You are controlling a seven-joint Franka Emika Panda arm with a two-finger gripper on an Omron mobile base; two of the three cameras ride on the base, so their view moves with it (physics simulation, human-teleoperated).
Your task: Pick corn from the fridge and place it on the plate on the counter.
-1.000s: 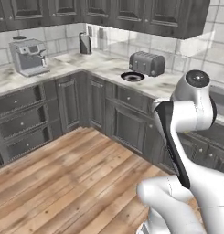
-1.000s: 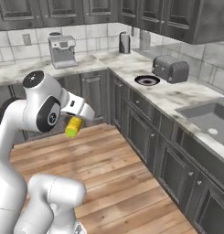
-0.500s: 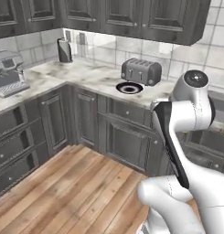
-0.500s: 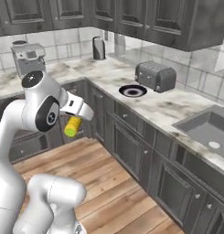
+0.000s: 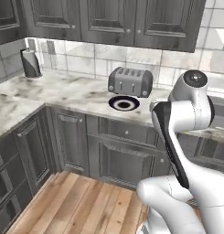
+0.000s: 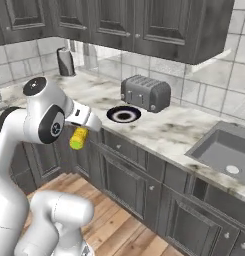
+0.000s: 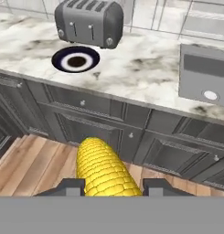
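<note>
Jaws clamped on corn (image 7: pixel 104 171), held off the table (image 6: pixel 169 127) edge, well short of plate (image 6: pixel 123 115) by toaster (image 6: pixel 145 93). Risk: cob's round, could roll off plate if released tilted.

The tool (image 7: pixel 112 186) was clamped on the corn (image 7: pixel 103 170), its two dark fingertips (image 7: pixel 71 186) pressed against either side of the yellow cob, which pointed away over the wooden floor (image 7: pixel 35 160). Beyond rose dark grey cabinets (image 7: pixel 109 132) under the marble counter (image 7: pixel 145 73). On the counter lay the plate (image 7: pixel 76 60), navy-rimmed with a white ring round a dark centre, just in front of a grey toaster (image 7: pixel 89 21). A grey sink (image 7: pixel 205 75) sat well apart from them, at the right.
</note>
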